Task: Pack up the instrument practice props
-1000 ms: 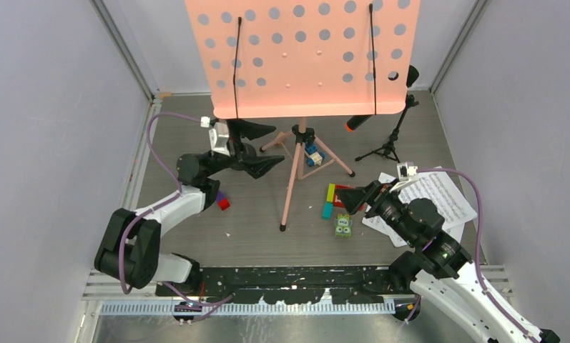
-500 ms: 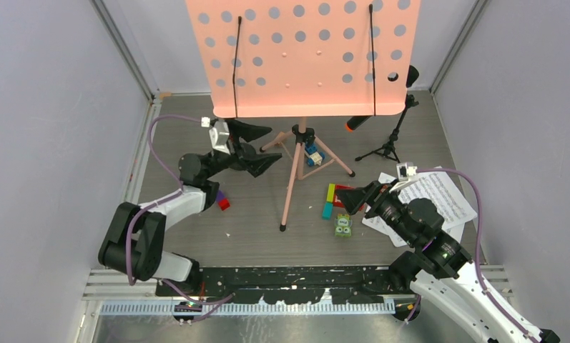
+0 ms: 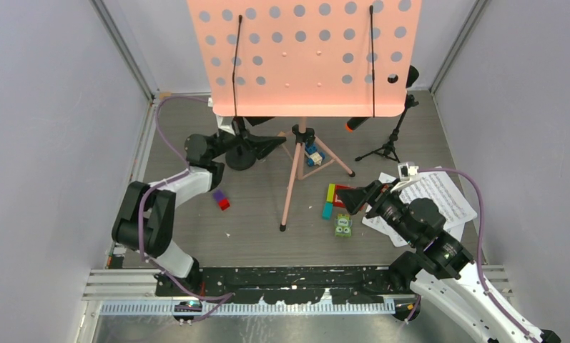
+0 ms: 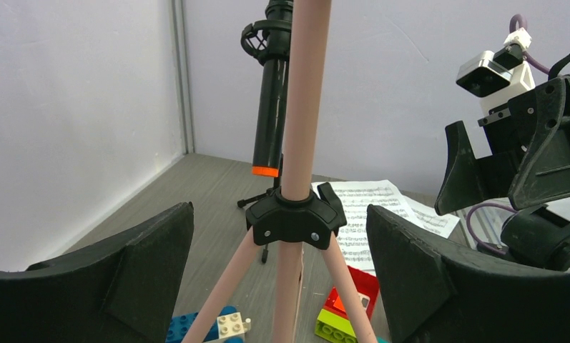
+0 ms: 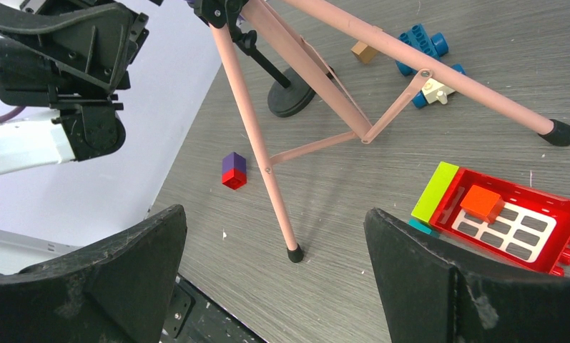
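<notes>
The pink perforated sheet-music holder (image 3: 303,57) stands upright at the back on its tripod legs (image 3: 290,193). My left gripper (image 3: 269,136) is open, level with the black leg hub (image 4: 294,214). In the left wrist view the pink pole (image 4: 300,121) rises between the fingers, untouched. Behind it hangs the black orange-tipped microphone (image 4: 270,107) on its tripod support (image 3: 389,146). A round black support base (image 3: 240,157) sits under my left wrist. My right gripper (image 3: 350,200) is open and empty above the floor near one leg's foot (image 5: 293,253), with white note sheets (image 3: 439,196) under that arm.
A red brick tray (image 5: 514,218) with a lime brick lies right of the stand, and a green toy (image 3: 343,226) sits near it. Blue bricks (image 5: 421,39) lie under the tripod and a purple-red brick (image 5: 233,170) to its left. Grey walls enclose three sides.
My left gripper has moved back and right, partly under the pink board and up to the stand's hub, uncovering the round black base. The right arm has not moved.
</notes>
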Available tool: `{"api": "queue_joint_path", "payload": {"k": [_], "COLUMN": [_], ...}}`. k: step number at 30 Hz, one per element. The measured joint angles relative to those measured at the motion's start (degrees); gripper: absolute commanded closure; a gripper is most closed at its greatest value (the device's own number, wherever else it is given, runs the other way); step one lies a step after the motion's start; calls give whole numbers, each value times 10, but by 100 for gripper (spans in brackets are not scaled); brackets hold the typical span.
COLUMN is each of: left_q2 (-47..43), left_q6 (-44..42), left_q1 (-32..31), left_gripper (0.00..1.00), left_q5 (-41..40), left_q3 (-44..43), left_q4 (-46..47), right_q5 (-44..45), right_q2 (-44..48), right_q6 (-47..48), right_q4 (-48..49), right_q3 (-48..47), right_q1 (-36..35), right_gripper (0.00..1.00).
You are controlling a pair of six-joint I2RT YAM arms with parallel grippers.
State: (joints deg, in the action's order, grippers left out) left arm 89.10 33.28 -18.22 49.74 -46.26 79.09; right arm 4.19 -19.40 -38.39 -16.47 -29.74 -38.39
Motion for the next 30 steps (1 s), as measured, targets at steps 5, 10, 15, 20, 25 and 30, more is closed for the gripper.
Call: {"api": "queue_joint_path", "payload": {"k": [5,10,15,20,25,30], "left_q2": [43,72,87,96,121,149], "left_q6": [25,53,73,93,120,146], "left_q1": [0,2,2,-2,-10,-18], "left_gripper": [9,8,8,8,19,30], "left_q5": [19,31,44,63,88,107], "left_q3": [-44,-87,-120,-143,-186,-220], "left_q4": [-1,-1,0,0,2,1], "right_q5": [0,0,0,0,0,1], "right_q2": [0,0,0,0,0,0], "right_q6": [0,0,0,0,-2,-6], "right_q4": [-4,-10,-16,-21,-21,-22], "right_q3": [0,0,0,0,0,0], "right_q1": [0,0,0,0,0,0], "right_gripper": [2,2,2,2,3,5]}}
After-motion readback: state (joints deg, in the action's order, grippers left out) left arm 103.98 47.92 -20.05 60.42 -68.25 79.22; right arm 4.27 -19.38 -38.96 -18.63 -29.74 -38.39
